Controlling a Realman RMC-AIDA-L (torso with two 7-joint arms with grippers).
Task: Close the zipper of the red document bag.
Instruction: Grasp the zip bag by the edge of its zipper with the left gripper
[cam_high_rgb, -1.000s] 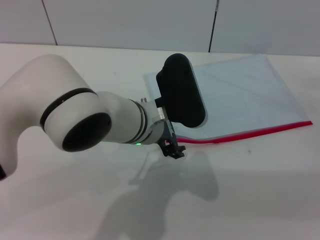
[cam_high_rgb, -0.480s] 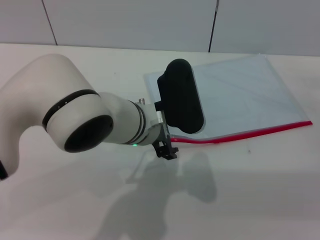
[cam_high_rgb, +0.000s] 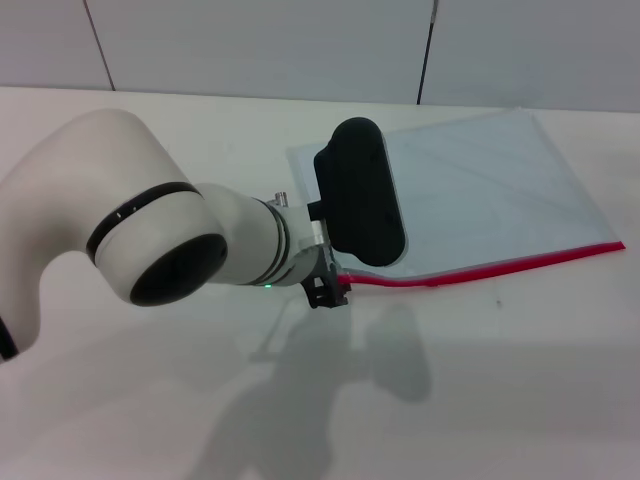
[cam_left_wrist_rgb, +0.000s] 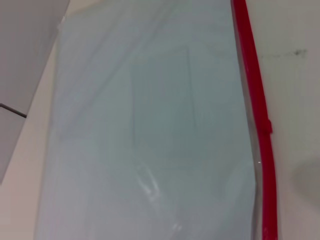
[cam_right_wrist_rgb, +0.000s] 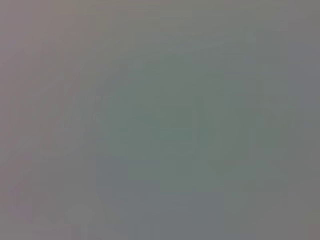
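The document bag (cam_high_rgb: 490, 195) lies flat on the white table, a pale translucent pouch right of centre. Its zipper (cam_high_rgb: 500, 267) is the thin red strip along the near edge. My left gripper (cam_high_rgb: 326, 293) hangs low at the strip's left end, under the black wrist housing (cam_high_rgb: 360, 195), which covers the bag's left corner. In the left wrist view the bag (cam_left_wrist_rgb: 150, 125) fills most of the picture and the zipper (cam_left_wrist_rgb: 256, 95) runs along one side, with a small red bump (cam_left_wrist_rgb: 268, 126) on it. The right gripper is out of view; its wrist view is a plain grey blur.
My big white left arm (cam_high_rgb: 150, 235) takes up the table's near left. Grey wall panels (cam_high_rgb: 260, 45) stand behind the table's far edge. White tabletop (cam_high_rgb: 520, 380) lies in front of the bag.
The left gripper has slid a little to the left along the bag's near edge, toward the strip's left end. The bag has not shifted.
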